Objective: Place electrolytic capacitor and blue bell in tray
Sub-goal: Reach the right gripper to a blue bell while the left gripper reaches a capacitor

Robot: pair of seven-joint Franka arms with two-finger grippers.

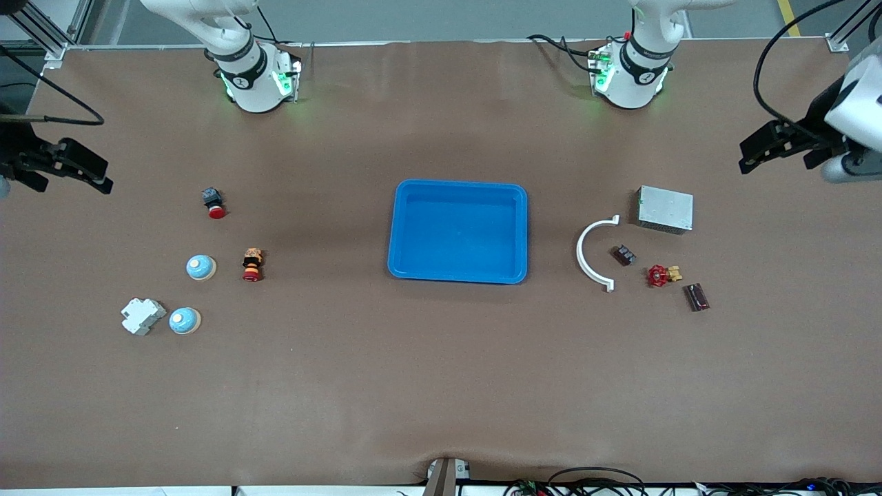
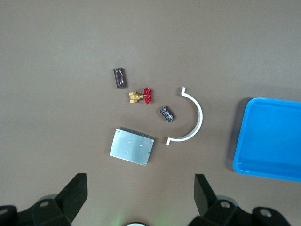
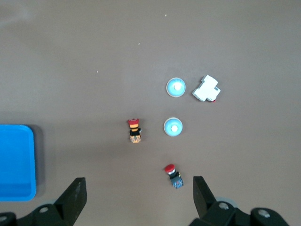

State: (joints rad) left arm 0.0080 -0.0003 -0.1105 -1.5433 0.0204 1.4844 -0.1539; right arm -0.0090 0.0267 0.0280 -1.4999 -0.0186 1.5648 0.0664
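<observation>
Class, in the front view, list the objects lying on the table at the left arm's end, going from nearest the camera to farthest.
Dark rectangular block → red-handled brass valve → small dark component → grey metal box. The white curved bracket spans several of these, so it is left out.

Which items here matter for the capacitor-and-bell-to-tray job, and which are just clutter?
Job items:
- blue tray, nothing in it
- two blue bells
- two dark capacitors

Lying about:
- grey metal box
- white curved bracket
- red-handled brass valve
- two red push buttons
- white breaker-like block

Grey metal box (image 1: pixel 665 209), white clip (image 1: pixel 596 253), perhaps a valve (image 1: pixel 663 275).
</observation>
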